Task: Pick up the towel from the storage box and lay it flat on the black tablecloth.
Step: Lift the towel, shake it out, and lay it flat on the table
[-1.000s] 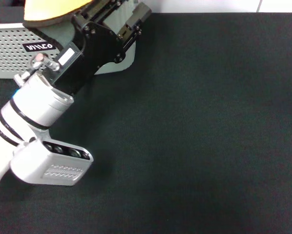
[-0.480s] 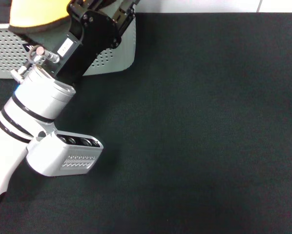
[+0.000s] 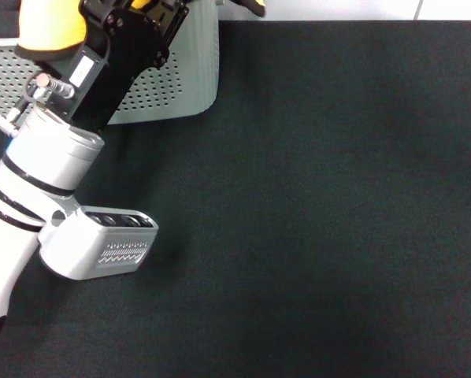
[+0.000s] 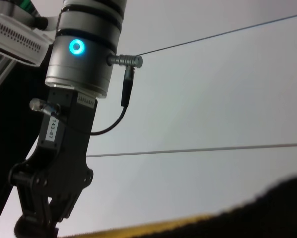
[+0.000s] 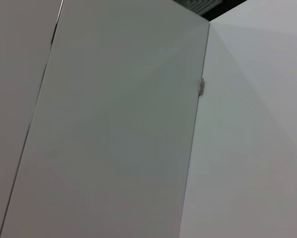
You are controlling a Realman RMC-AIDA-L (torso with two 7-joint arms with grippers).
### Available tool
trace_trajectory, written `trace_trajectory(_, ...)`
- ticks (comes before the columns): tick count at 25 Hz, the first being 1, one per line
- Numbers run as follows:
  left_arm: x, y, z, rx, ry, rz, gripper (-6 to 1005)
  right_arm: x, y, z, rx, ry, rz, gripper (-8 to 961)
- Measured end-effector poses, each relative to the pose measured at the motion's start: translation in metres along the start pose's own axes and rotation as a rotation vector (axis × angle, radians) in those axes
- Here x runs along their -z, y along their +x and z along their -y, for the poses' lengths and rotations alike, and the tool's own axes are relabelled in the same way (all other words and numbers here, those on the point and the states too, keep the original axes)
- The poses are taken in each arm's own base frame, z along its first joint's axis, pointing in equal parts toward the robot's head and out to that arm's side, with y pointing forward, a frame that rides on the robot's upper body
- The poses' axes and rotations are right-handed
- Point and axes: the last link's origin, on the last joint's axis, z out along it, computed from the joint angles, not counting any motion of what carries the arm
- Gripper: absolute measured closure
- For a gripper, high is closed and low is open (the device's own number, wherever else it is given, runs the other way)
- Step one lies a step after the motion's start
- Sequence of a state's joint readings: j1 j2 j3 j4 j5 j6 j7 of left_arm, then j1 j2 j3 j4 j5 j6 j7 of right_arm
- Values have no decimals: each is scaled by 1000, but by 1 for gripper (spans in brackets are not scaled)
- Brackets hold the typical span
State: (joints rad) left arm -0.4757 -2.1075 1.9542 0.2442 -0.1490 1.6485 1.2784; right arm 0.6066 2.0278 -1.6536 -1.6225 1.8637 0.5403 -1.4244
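One towel (image 3: 50, 27) is in sight, its yellow side showing at the far left edge of the head view, bunched against the black body of the left claw (image 3: 153, 6) above the one storage box (image 3: 168, 75). A small scrap of the same yellow peeks out farther right along the far edge, just past the box's right corner. The box, light grey with rows of small round holes, stands at the far left of the one black tablecloth (image 3: 314, 197), which covers the counter from near to far and out to the right edge.

The left arm reaches from the near left corner up over the box, its black claw body and the top of its white wrist section lying across the box's front wall and hiding much of it. The claw's fingertips run off the far edge of the view, so I cannot tell whether they are spread or pinched, though the towel sits right at the claw.

In the left wrist view a yellow towel edge (image 4: 153, 229) with a dark fuzzy patch beside it crosses the frame.

The right claw appears in the left wrist view; the right wrist view faces only pale wall panels (image 5: 113, 124).
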Motion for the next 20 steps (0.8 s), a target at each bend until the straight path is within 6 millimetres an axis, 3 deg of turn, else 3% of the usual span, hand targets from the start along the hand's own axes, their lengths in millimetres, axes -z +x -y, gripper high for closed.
trace_trajectory(20, 24, 0, 1, -85, -23, 56, 485, 27, 19, 11, 69, 56, -28, 923)
